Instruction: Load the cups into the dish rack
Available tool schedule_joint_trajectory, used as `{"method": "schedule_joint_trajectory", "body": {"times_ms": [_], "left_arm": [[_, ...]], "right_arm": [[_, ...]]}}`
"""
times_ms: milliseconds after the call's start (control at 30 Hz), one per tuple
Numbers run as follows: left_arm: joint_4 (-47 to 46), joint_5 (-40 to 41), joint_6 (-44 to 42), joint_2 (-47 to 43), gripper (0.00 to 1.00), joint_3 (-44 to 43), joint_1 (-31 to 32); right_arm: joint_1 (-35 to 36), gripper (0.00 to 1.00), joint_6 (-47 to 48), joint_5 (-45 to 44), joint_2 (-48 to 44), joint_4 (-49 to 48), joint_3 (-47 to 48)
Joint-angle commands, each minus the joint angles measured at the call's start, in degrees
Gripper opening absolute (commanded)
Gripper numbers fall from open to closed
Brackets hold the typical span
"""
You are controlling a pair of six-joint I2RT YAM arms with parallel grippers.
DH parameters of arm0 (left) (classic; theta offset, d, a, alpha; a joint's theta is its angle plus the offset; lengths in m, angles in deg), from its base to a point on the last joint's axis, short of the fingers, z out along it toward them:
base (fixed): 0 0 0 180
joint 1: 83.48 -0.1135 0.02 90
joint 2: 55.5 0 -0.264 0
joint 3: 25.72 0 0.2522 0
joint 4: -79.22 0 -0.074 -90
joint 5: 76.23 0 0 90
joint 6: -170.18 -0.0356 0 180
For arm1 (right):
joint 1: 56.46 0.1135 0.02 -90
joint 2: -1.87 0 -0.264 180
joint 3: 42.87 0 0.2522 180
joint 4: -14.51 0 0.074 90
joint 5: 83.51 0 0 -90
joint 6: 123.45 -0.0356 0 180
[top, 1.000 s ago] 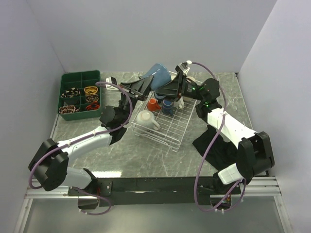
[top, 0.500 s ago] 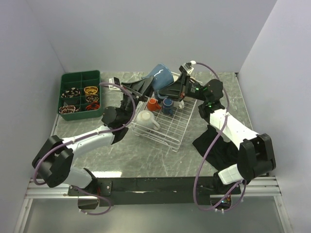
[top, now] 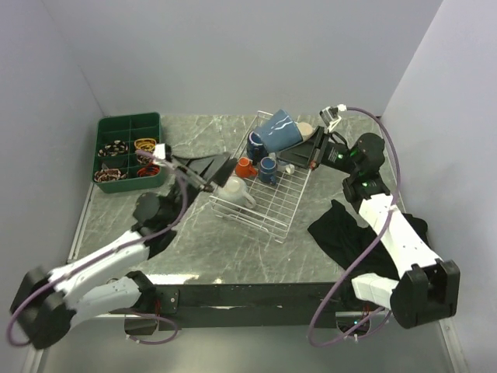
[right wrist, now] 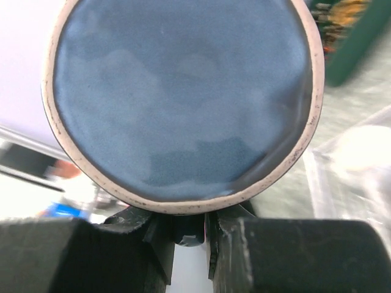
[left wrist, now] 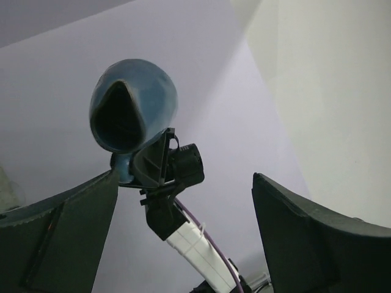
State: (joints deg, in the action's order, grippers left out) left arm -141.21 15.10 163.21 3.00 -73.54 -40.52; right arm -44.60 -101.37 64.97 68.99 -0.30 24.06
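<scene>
A large blue mug point(top: 278, 130) hangs tilted in the air over the far end of the white wire dish rack point(top: 272, 214). My right gripper point(top: 301, 149) is shut on its handle. From the right wrist, the mug's round base point(right wrist: 183, 97) fills the view and the fingers point(right wrist: 153, 244) pinch the handle below it. My left gripper point(top: 208, 168) is open and holds nothing, left of the rack; its wrist view looks up at the mug point(left wrist: 131, 113). Inside the rack are a white mug point(top: 235, 190), an orange cup point(top: 245, 166) and a navy cup point(top: 269, 167).
A dark green compartment tray point(top: 128, 124) with small items stands at the far left. A black cloth point(top: 342, 233) lies right of the rack under the right arm. A beige cup point(top: 305, 128) shows behind the blue mug. Walls close in on three sides.
The left gripper has opened, let go of the blue mug and pulled back to the left. The right gripper has closed on the mug and carried it rightward.
</scene>
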Motion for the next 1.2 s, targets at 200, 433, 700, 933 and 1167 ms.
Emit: {"method": "schedule_joint_trajectory", "body": {"times_ms": [200, 433, 700, 933, 1167], "left_arm": [[48.6, 9.7, -23.2, -32.2, 0.99, 2.1, 0.1], [72.1, 16.6, -25.4, -54.2, 0.96, 1.6, 0.1], [88.2, 18.5, -23.3, -65.2, 0.96, -0.4, 0.1], [87.1, 18.1, -27.6, -63.3, 0.96, -1.3, 0.1], [87.1, 17.7, -28.3, -62.4, 0.96, -0.4, 0.1]], "right_arm": [[0.3, 0.0, 51.6, 2.7, -7.3, 28.0, 0.5], [1.9, 0.0, 80.5, 3.4, -2.2, 44.7, 4.9], [3.7, 0.0, 102.5, 4.0, 5.9, 57.7, 11.4], [4.0, 0.0, 107.5, -1.8, 8.7, 58.2, 10.2], [4.8, 0.0, 111.0, -8.9, 9.7, 55.7, 8.0]]}}
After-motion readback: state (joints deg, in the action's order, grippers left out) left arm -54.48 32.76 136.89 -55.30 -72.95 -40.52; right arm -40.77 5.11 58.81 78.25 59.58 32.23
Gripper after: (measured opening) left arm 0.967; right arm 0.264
